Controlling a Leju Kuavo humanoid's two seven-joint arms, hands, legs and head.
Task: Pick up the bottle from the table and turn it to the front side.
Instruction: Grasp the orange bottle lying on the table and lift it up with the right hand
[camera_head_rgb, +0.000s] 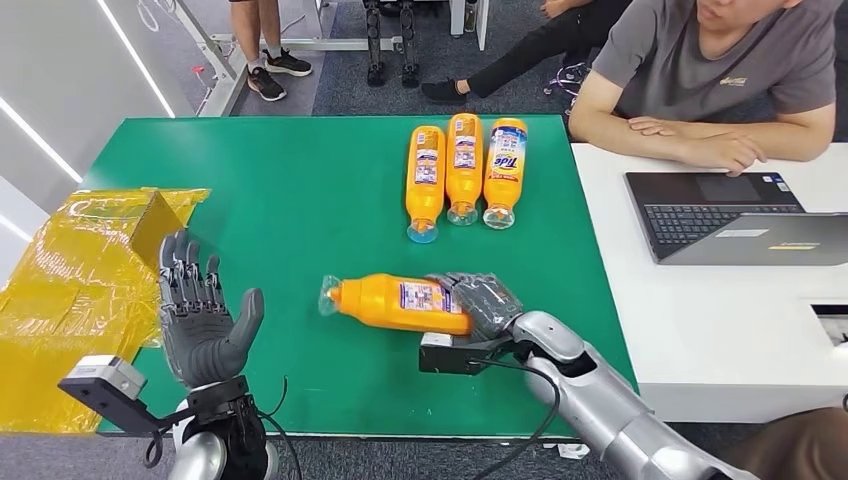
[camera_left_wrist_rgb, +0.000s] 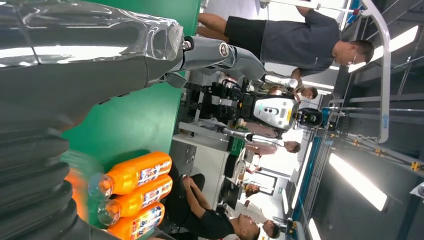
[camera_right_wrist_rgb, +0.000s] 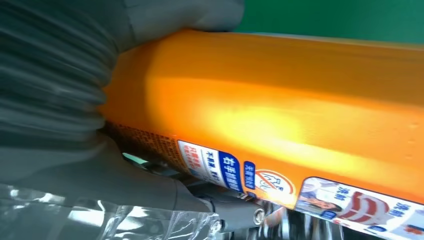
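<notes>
Bottle (camera_head_rgb: 400, 303) gripped at its base by the right hand (camera_head_rgb: 480, 303)
Left hand (camera_head_rgb: 200, 318) held open; bottle already lifted off the desk (camera_head_rgb: 300, 200) before being rolled.

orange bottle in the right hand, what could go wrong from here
The right hand grips the orange bottle at its base end only, so the long neck end may sag or slip as it lifts. The bottle looks smooth and glossy in the right wrist view, which could let it spin in the fingers while turning. The left hand waits open beside it; a swing of the neck might hit it.
</notes>
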